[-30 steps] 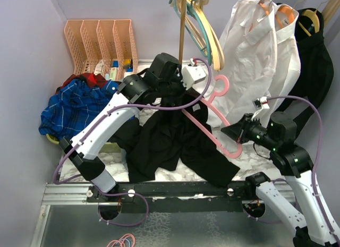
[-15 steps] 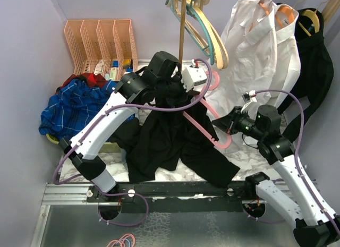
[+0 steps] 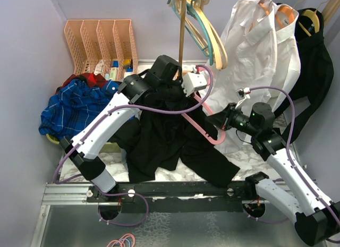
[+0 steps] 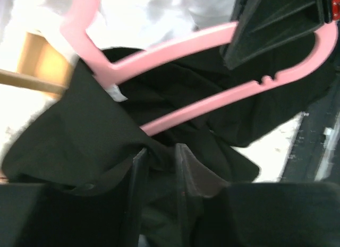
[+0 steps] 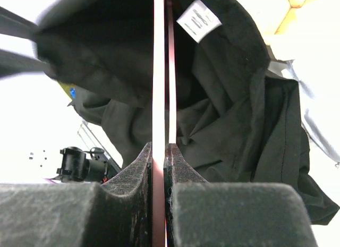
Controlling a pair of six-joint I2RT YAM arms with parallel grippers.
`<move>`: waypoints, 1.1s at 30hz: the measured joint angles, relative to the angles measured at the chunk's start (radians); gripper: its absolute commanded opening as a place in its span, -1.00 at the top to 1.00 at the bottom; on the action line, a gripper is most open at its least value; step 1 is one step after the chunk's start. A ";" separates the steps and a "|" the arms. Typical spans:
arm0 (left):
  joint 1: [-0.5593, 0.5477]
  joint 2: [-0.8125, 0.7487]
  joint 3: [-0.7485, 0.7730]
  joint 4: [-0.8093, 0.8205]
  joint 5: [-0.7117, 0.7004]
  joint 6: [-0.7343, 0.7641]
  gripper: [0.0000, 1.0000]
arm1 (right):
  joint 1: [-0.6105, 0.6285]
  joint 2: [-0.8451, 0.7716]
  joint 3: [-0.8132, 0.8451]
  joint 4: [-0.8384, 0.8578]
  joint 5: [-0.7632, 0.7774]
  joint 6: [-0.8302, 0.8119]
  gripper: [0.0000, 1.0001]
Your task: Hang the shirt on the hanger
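Observation:
The black shirt (image 3: 170,135) hangs bunched from my left gripper (image 3: 175,90) down onto the table. In the left wrist view the left gripper (image 4: 159,151) has its jaws a little apart, with a fold of the shirt (image 4: 79,130) still lying between them. The pink hanger (image 3: 208,131) slants up under the shirt's collar. My right gripper (image 3: 215,119) is shut on its lower end. In the right wrist view the right gripper (image 5: 159,147) clamps the hanger (image 5: 158,71) edge-on. The shirt (image 5: 223,98) and its white label (image 5: 198,18) lie beyond it. The hanger (image 4: 175,50) crosses above the left fingers.
A white dress shirt (image 3: 260,56) and a black garment (image 3: 313,61) hang at the back right. Cream and teal hangers (image 3: 199,24) hang beside a wooden pole (image 3: 183,29). A blue plaid garment (image 3: 74,106) and a peach file rack (image 3: 101,45) sit at the left.
My right arm has swung left and up, pushing the pink hanger further under the shirt's collar. The left jaws have parted slightly.

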 measured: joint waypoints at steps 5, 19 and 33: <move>-0.002 -0.025 -0.129 -0.063 0.047 0.073 0.17 | 0.000 -0.009 0.000 0.010 0.019 -0.015 0.98; 0.089 -0.146 -0.259 -0.080 0.084 0.133 -0.34 | 0.001 -0.033 -0.044 0.061 0.032 -0.069 0.98; 0.403 0.110 0.092 -0.080 0.502 0.163 -0.38 | 0.001 -0.047 -0.082 0.072 -0.133 -0.209 0.98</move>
